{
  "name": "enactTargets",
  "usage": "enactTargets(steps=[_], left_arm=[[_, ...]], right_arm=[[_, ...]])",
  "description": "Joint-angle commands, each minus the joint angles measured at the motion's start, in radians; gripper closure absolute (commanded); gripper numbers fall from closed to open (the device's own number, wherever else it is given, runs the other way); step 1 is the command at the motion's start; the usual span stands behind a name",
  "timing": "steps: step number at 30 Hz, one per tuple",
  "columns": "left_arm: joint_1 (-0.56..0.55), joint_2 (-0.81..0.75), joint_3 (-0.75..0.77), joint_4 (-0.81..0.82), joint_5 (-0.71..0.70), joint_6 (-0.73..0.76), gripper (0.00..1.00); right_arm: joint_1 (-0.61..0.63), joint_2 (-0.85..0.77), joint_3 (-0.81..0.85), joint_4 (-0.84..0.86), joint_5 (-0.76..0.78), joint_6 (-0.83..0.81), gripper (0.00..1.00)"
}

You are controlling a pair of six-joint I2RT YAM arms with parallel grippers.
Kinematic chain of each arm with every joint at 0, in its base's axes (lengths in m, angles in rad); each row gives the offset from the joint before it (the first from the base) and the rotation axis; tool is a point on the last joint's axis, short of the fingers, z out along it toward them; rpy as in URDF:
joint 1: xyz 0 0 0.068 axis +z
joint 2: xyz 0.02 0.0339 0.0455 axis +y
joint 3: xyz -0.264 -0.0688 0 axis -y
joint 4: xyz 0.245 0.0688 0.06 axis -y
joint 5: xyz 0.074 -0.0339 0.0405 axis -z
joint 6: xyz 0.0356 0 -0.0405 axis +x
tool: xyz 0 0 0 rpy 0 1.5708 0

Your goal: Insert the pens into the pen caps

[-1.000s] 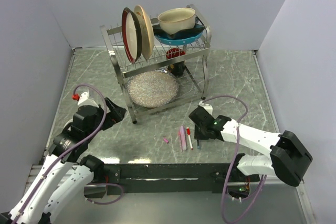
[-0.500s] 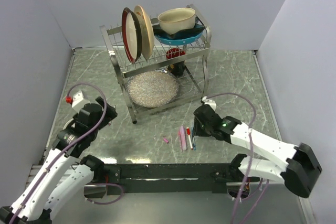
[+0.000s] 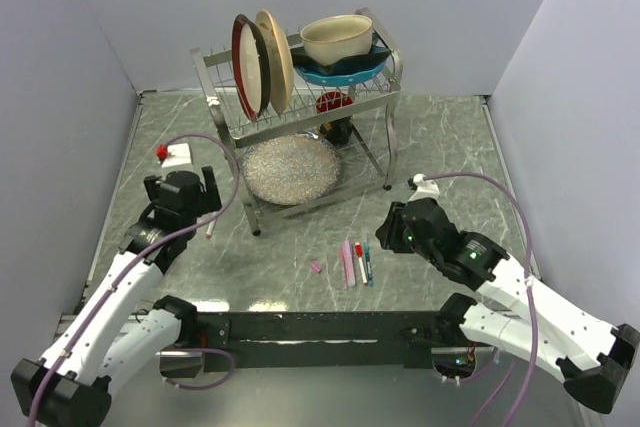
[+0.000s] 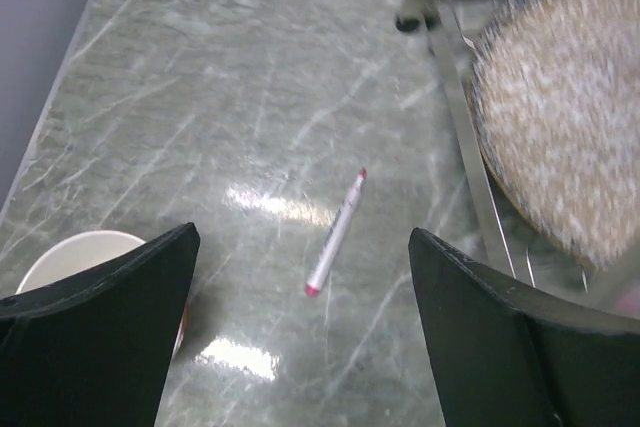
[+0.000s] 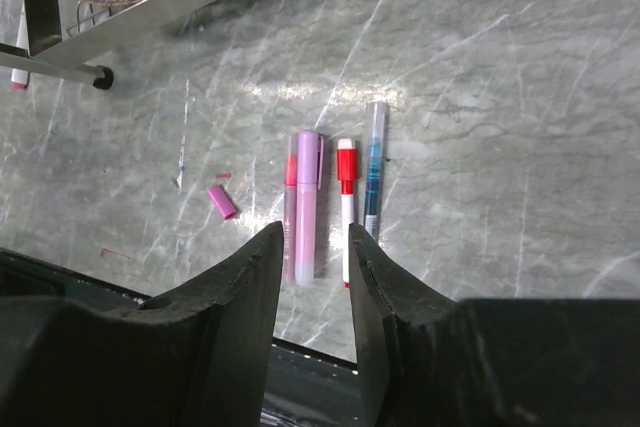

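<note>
Just ahead of the right gripper [image 5: 313, 232], fingers barely parted and empty, the pens [image 5: 346, 207] lie side by side with their long axes pointing away from it, pink cap [image 5: 223, 201] to their left, and the wide-open left gripper [image 4: 302, 237] is way farther off.

marble tbl [image 3: 450, 147] | pens row [image 5: 308, 202] | pink cap [image 5: 223, 202] | dish rack [image 3: 389, 147] | stray pen [image 4: 335, 232]

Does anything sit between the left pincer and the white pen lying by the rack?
Nothing visible does. In the left wrist view the white pen lies alone on the tabletop, framed by the fingers of the open left pincer. The rack leg and speckled plate stand off to the far side.
</note>
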Motion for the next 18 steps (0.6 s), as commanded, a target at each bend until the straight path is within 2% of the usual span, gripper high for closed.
enactTargets(steps=[1,2,5,8,11,18], left_arm=[[0.109,-0.001,0.013,0.112,0.136,-0.033,0.12],[0.162,0.011,0.012,0.106,0.162,-0.085,0.2],[0.274,0.075,-0.002,0.075,0.245,-0.192,0.3],[0.343,0.16,-0.02,0.052,0.364,-0.263,0.23],[0.351,0.222,-0.048,0.07,0.443,-0.288,0.24],[0.351,0.298,-0.106,0.127,0.452,-0.322,0.3]], right_arm=[[-0.004,-0.044,0.027,-0.029,0.048,-0.028,0.6],[-0.004,-0.054,0.025,-0.034,0.052,-0.03,0.6],[-0.004,-0.079,0.024,-0.043,0.06,-0.024,0.6],[-0.002,-0.11,0.013,-0.036,0.065,-0.018,0.6],[-0.004,-0.13,0.002,-0.026,0.069,-0.013,0.6],[-0.004,-0.116,0.002,-0.009,0.083,-0.016,0.6]])
